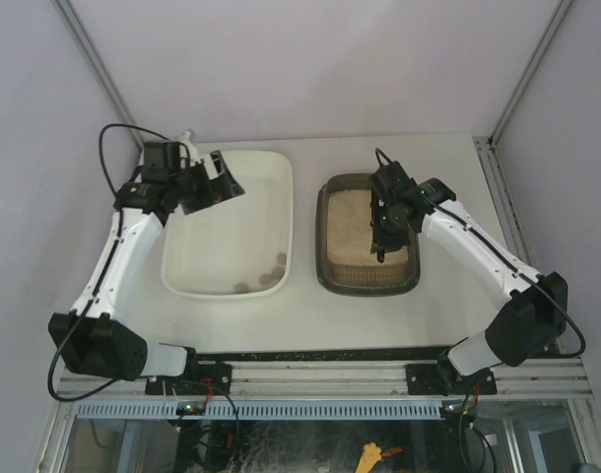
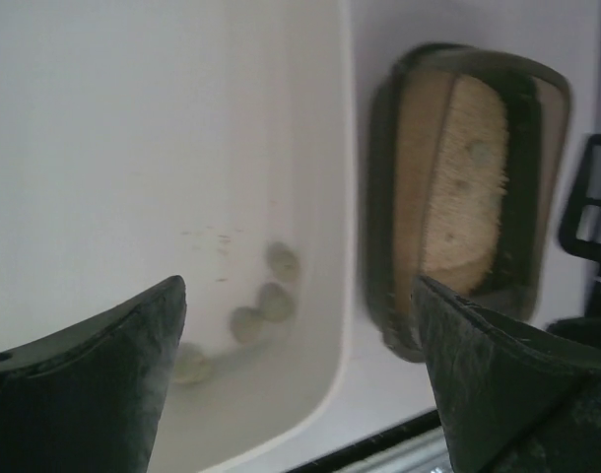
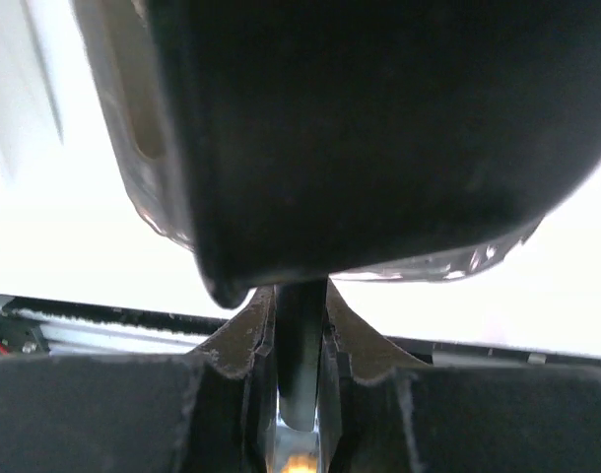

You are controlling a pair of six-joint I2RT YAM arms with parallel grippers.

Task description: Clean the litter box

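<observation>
The litter box [image 1: 367,287], a small dark translucent tray with beige sandy litter, sits right of centre. It also shows in the left wrist view [image 2: 380,197]. My right gripper [image 1: 382,235] hangs over it, shut on the handle of the black scoop [image 3: 379,128], whose broad head fills the right wrist view above the fingers [image 3: 243,340]. The scoop's slotted head shows at the edge of the left wrist view [image 2: 591,197]. My left gripper [image 1: 218,187] is open and empty above the far left corner of the cream-white tub [image 1: 290,212].
Several grey-green clumps [image 1: 266,276] lie in the tub's near right corner, also seen in the left wrist view [image 2: 262,307]. The tub and the litter box stand side by side with a narrow gap. The silver rail [image 1: 310,374] runs along the table's near edge.
</observation>
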